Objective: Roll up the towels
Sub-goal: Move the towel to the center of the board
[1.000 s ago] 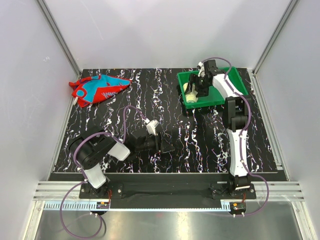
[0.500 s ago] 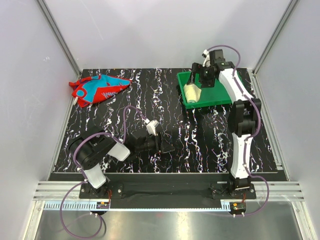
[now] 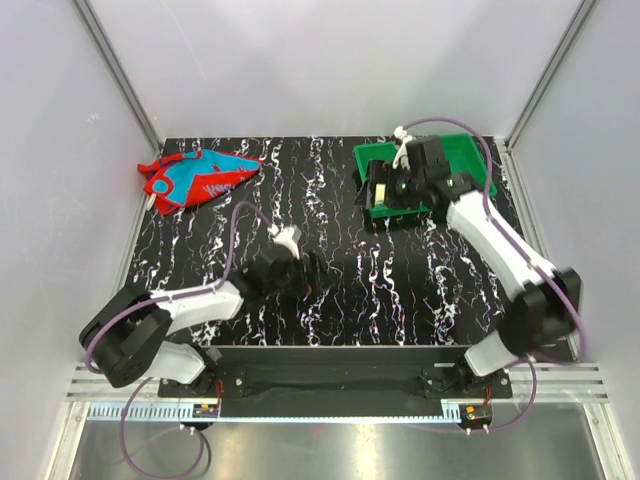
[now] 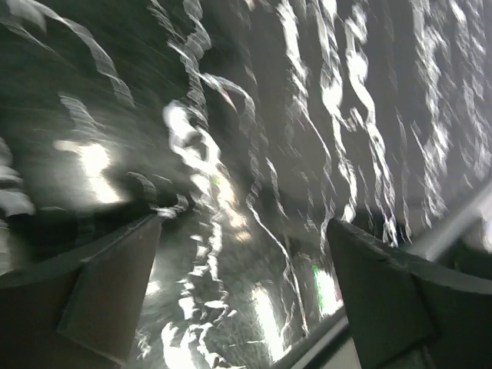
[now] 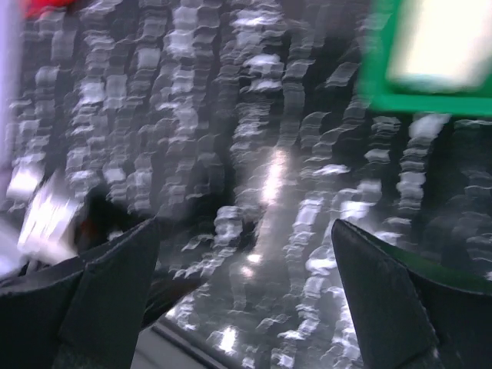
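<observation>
Yellow towel (image 5: pixel 438 38) appears rolled, in green tray (image 3: pixel 470 150) at far-right corner; red towel (image 3: pixel 195 178) crumpled, unrolled, at far-left corner, so roughly half done; left claw (image 4: pixel 244 223) and right claw (image 5: pixel 244 231) both spread, holding nothing

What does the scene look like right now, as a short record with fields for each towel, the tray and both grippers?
red towel: loose and crumpled at the far left corner of the table, not rolled
pale yellow towel: inside the green tray at the far right, only partly visible
left gripper: open, empty, over bare table near the middle
right gripper: open, empty, by the tray's left side
wrist views: both blurred
</observation>
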